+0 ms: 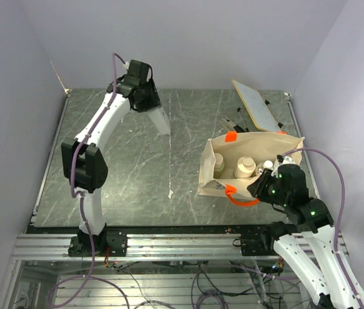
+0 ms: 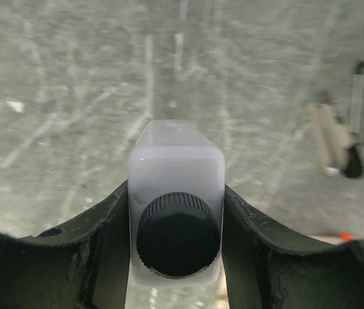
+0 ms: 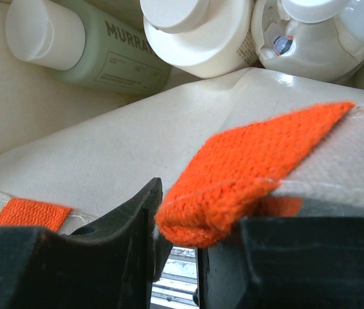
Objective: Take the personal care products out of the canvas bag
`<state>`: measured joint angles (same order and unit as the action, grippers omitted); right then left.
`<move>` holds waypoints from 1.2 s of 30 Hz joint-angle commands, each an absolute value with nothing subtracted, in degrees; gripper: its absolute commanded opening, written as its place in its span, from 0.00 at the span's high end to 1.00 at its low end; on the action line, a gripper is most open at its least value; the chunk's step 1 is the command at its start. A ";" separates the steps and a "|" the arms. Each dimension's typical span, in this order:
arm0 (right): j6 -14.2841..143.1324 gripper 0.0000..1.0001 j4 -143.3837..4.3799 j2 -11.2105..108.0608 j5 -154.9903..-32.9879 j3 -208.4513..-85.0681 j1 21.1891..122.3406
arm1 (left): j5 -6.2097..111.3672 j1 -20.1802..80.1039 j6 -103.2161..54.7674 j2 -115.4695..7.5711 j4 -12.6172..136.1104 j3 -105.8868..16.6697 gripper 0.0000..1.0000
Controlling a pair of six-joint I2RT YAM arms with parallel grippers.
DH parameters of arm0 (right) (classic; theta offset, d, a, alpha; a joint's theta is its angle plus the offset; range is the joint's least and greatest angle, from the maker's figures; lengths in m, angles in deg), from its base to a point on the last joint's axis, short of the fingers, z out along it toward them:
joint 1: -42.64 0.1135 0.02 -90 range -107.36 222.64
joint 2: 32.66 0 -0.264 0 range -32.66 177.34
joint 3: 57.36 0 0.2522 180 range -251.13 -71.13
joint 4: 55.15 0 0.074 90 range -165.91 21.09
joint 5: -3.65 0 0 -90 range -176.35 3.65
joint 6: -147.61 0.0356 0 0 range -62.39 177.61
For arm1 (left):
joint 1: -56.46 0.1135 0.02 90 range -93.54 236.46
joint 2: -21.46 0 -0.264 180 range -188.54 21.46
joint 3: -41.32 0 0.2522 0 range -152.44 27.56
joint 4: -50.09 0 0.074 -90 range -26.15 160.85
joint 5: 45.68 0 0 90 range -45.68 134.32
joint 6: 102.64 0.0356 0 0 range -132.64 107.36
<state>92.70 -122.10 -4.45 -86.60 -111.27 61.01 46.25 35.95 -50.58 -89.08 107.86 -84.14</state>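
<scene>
My left fingers [image 1: 154, 111] are clamped on a white rectangular bottle [image 2: 175, 164] with a black cap. They hold it over the desk [image 1: 137, 174], well to the left of the canvas bag [image 1: 205, 170]. My right fingers [image 1: 263, 183] sit at the bag's near edge, closed almost fully on its orange handle [image 3: 253, 161] and pinching the webbing. Inside the bag I see a green bottle [image 3: 105, 61] with a pale cap, a cream round bottle [image 3: 195, 38] beside it, and another white bottle [image 3: 317, 38]. A tan board [image 1: 256, 106] sits just beyond the bag.
</scene>
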 commanded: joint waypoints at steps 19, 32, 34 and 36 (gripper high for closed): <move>92.45 0.75 -119.53 -6.00 -87.05 -111.21 61.02 | 24.80 29.05 -32.95 -94.41 89.24 -87.50 0.93; 92.94 0.75 -119.88 -6.41 -87.03 -110.98 61.02 | 25.89 29.00 -37.88 -100.20 90.64 -91.92 0.93; 92.86 0.75 -119.83 -6.39 -87.05 -111.00 61.03 | 25.78 28.96 -38.38 -101.20 91.47 -92.78 0.93; 92.68 0.75 -119.74 -6.23 -87.19 -111.03 61.01 | 25.77 28.91 -38.48 -101.77 91.66 -93.10 0.93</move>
<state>92.92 -120.96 -5.80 -86.84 -111.24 61.03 26.60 29.24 -36.72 -101.96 98.00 -88.55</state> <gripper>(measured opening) 0.254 0.574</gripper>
